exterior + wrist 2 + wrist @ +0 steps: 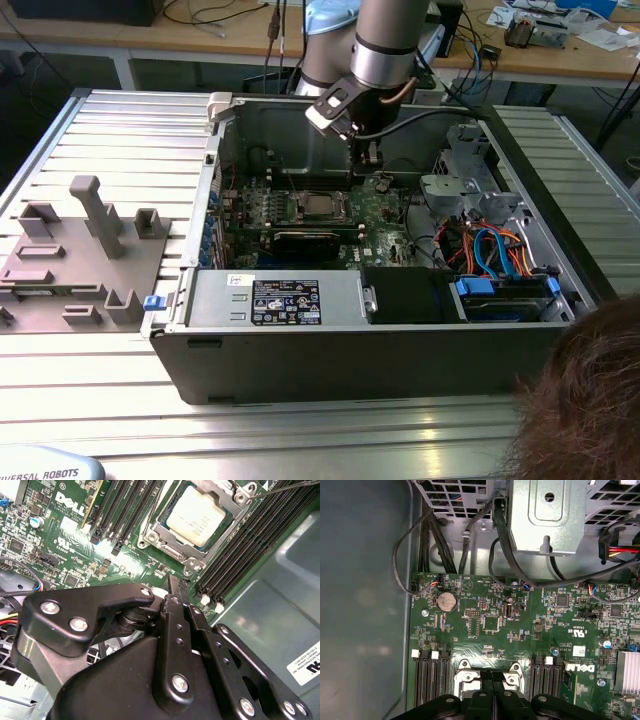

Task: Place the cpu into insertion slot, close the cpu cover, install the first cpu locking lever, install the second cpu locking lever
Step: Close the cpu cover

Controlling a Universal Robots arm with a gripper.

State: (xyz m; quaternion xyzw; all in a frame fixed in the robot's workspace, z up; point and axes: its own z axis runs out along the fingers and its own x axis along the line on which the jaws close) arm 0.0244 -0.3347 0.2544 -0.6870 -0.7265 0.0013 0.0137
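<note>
Bench: I am looking at a ribbed aluminium table [100,400] carrying an open computer case [350,370]. A grey fixture plate [80,260] sits on the exterior view's left, cluttered desks stand behind, and a person's head [590,400] cuts into one corner.
Gripper: my gripper [368,160] hangs inside the case just above the green motherboard [385,215]. In both wrist views its fingers sit pressed together with nothing between them.
Cpu: the cpu [195,514] lies flat in the insertion slot [467,677], silver top up. The cpu cover [167,532] looks to be framing it.
Bearing: in the second wrist view the chip lies ahead of the fingertips, near but apart. In the exterior view it is toward the exterior view's left of the gripper and closer to the camera.
Axis: the chip is square, so I get no long axis from it. The black memory slots [240,545] run alongside the socket.
Hidden: a thin wire rod [285,486] is cut off at the frame edge, and I cannot tell whether it is latched. The fingers cover the socket's middle in the first wrist view. I cannot confirm the cover is fully down.
</note>
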